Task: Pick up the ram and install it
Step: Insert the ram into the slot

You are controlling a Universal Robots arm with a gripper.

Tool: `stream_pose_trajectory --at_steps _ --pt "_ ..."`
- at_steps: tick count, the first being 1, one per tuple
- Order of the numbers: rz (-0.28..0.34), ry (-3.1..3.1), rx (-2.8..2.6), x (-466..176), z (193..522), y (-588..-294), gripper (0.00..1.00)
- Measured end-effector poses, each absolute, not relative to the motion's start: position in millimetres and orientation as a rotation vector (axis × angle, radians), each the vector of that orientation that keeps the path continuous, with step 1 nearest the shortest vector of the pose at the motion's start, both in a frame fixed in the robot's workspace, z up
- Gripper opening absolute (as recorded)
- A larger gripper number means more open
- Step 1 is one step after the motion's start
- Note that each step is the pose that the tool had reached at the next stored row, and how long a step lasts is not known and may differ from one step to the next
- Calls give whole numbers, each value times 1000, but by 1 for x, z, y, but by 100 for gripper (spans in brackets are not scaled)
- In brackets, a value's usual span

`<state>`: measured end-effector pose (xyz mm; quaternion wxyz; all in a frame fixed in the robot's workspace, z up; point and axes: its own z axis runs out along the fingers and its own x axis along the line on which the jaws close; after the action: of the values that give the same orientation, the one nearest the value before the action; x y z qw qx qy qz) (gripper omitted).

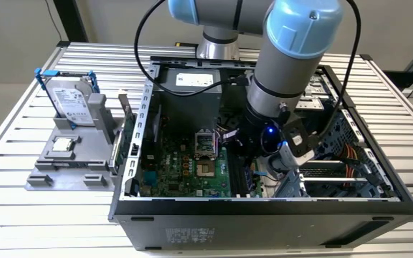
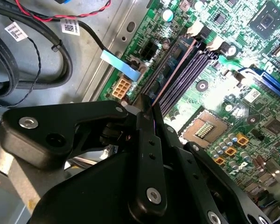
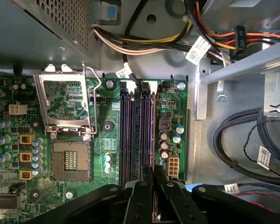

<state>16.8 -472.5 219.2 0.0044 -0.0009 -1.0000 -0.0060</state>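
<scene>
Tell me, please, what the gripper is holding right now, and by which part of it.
The gripper is shut on the ram, gripping the middle of its top edge; the stick stands on edge in a memory slot of the motherboard.

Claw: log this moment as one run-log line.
claw: shut on the ram | ram: edge-on, along the memory slots | place: inside the computer case | seated: cannot tell

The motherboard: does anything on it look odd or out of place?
The processor socket is empty, its retention frame flipped open. Otherwise nothing looks damaged; the end effector grips the ram edge-on at the memory slots.
</scene>
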Motion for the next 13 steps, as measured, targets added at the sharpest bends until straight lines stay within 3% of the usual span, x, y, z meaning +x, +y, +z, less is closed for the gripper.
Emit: stream_pose_trajectory --at_steps 13 --pt "-19 -3133 -3 17 217 -473 0"
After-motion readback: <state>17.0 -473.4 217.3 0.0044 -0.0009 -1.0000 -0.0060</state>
